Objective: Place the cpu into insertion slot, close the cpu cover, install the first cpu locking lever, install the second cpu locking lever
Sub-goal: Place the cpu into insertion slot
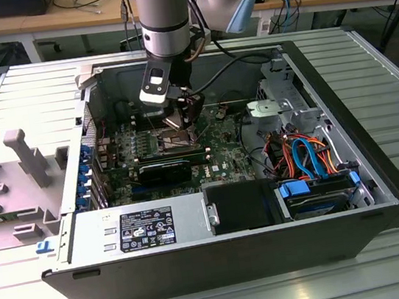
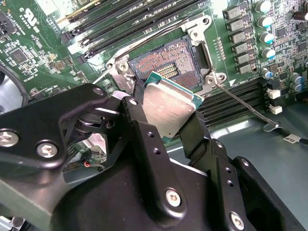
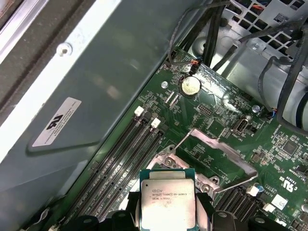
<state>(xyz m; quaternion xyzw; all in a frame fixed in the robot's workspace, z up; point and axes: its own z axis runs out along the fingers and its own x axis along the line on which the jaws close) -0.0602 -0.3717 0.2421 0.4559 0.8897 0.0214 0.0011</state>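
- Exterior view: the arm drops straight into the open computer case (image 1: 238, 263), and the gripper (image 1: 182, 119) hangs over the middle of the motherboard (image 1: 229, 149), nearer the case's far wall; the power supply (image 1: 140, 228) sits along the near edge, well apart from the action
- Second wrist view, and here's the prize: the cpu (image 2: 169, 107), grey top showing, pinched by its edges between the two black fingers (image 2: 139, 130), jaws drawn narrow onto it
- The insertion slot (image 2: 166, 60) lies bare just beyond, contacts exposed; the chip's far corner overlaps the slot's near rim, looks skewed to it, and I can't tell whether it touches
- A thin locking lever (image 2: 243, 105) juts free from the slot's corner, unlatched, and long memory slots (image 2: 120, 24) run along the slot's other side
- First wrist view: the cpu (image 3: 167, 198) sits square between the finger pads, and the cpu cover (image 3: 226, 151) looks swung up beyond it, with a coin battery (image 3: 189, 85) further along the board toward the case wall
- My read: placing is under way and not yet done; doing it well means squaring the chip to the silvery rim, levelling it, then settling it straight down with no sideways push on those contacts, fingers kept off lever and cover
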